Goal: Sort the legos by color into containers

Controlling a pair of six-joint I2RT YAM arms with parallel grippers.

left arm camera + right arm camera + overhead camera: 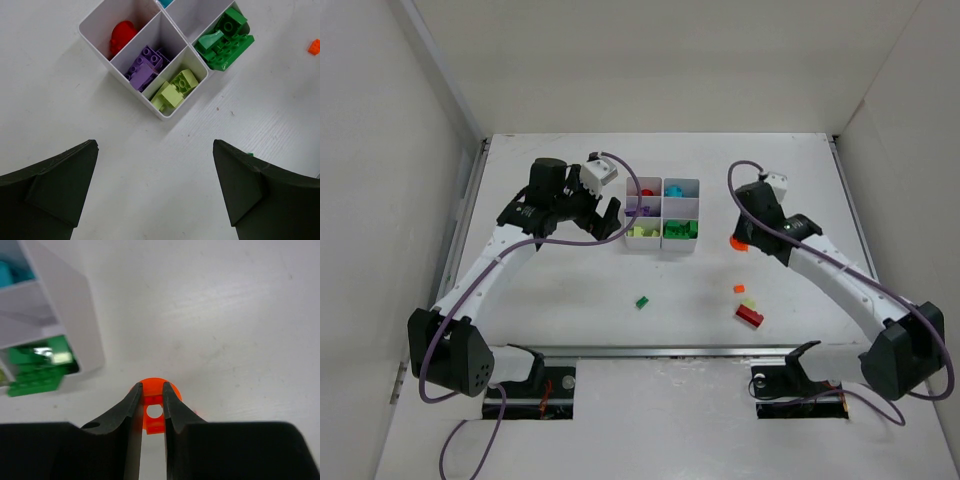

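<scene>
Part-filled tray (663,200), stray legos (749,316) nearby

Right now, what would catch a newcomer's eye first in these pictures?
The right gripper pinches an orange lego just to the right of the white tray. The tray already holds sorted colours, while a red brick and a green brick lie loose in front of it.

Left tool (608,217) just beside white tray (663,181), at its left wall. Right tool (744,235) well right of tray, orange lego (737,244) at its tip. Base-ward of it, loose on bench (570,320): green brick (642,301), orange brick (739,289), yellow-green brick (749,302), red brick (750,316).
</scene>
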